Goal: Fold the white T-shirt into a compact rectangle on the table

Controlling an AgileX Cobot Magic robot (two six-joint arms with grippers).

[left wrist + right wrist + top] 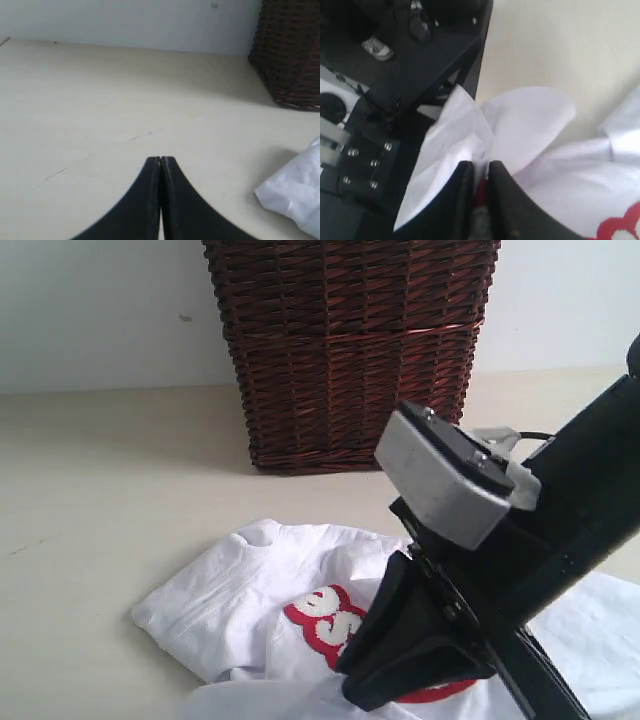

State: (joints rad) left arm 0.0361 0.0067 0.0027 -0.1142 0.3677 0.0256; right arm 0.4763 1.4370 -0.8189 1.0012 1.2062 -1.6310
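One T-shirt (530, 125) fold is sitting pinched in the right gripper (478, 170); the left gripper (160, 160) is hovering clenched above the table (100, 100).

A plain, pale white-grey wall (100, 310) is seen at the rear, marked by one small dark spot (185, 317). A dark brown wicker basket (350, 350) is set upright just in front of the wall, and its top is cut off by the frame edge. The scene is lit evenly by soft, diffuse light, and a faint shadow (205, 452) is cast beside the basket's foot.
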